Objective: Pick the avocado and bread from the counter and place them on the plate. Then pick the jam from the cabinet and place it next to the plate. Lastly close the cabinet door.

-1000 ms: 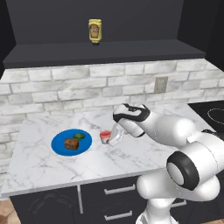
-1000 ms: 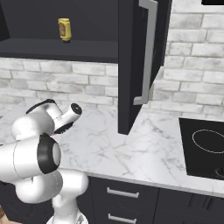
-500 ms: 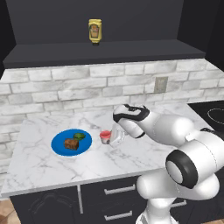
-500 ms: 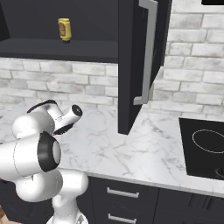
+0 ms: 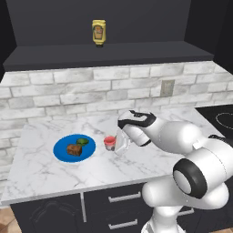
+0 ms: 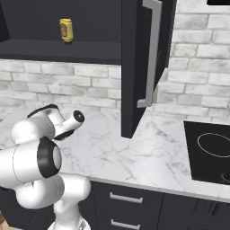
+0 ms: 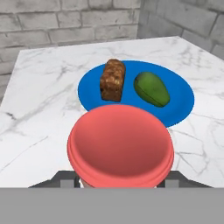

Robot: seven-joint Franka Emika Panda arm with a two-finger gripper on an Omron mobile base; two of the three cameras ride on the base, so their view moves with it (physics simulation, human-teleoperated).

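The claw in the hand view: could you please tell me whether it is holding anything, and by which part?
It appears to hold the small red jam jar by its sides, just below the lid, beside the round blue plate. The claw itself is mostly hidden.

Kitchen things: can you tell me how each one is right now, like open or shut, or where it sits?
Black cabinet door: open.
Small red jam jar: upright on the counter beside the plate.
Round blue plate: holds bread and avocado.
Brown bread chunk: on plate.
Green avocado: on plate.
Gripper: at the jar; grip unclear.
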